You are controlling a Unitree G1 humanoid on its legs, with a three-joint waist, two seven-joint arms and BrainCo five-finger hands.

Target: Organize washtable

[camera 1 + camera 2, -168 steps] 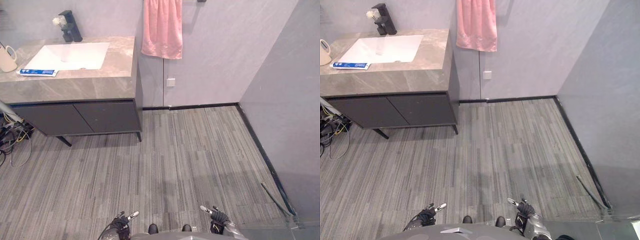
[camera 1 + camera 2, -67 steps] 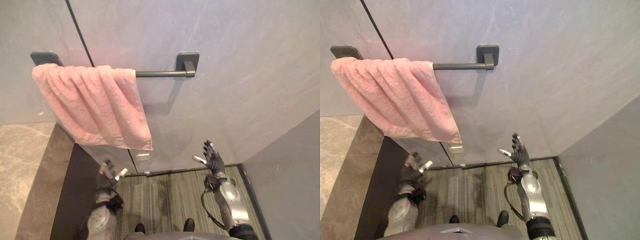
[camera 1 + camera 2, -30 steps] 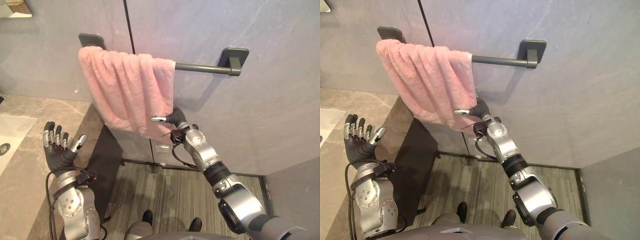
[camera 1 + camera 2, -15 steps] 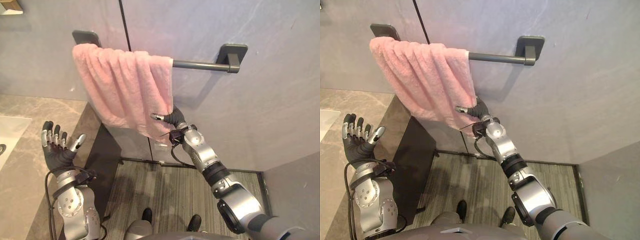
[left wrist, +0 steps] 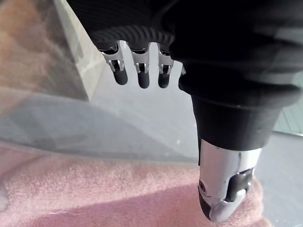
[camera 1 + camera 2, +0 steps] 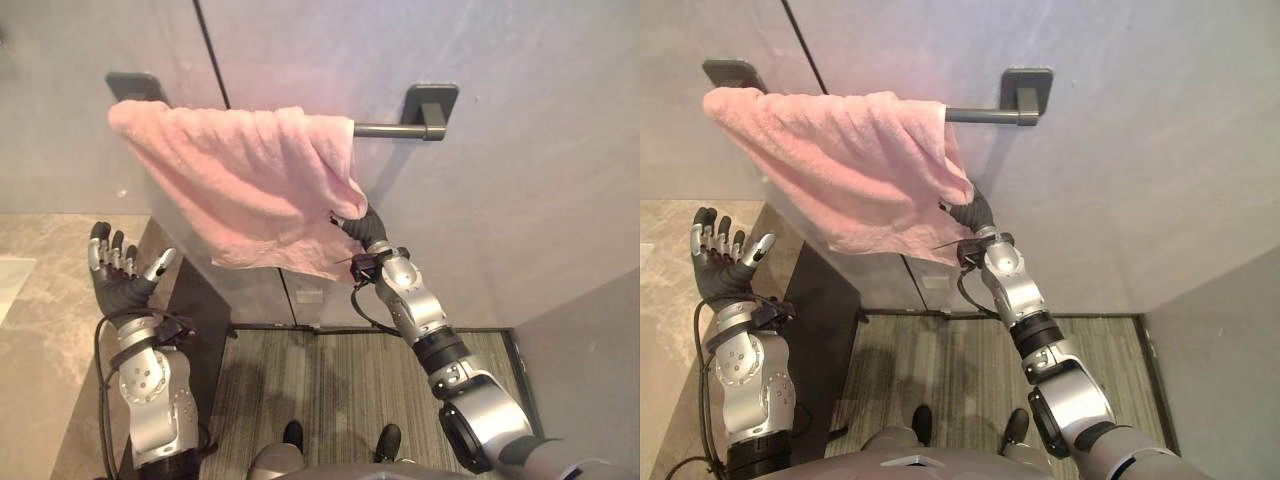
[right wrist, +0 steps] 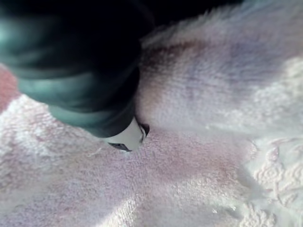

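A pink towel (image 6: 240,185) is draped over a dark towel bar (image 6: 385,129) fixed to the grey wall (image 6: 520,150). Its lower right corner is bunched over the right hand (image 6: 368,228), whose fingers are buried in cloth, so its grip cannot be told. The left hand (image 6: 118,285) is held up beside the marble countertop (image 6: 40,330), fingers spread apart and holding nothing.

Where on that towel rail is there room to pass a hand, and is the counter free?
The rail is bare between the towel and its right bracket; bunched cloth covers the rest, with the right hand in the towel's lower corner. The counter beside the open left hand looks bare.
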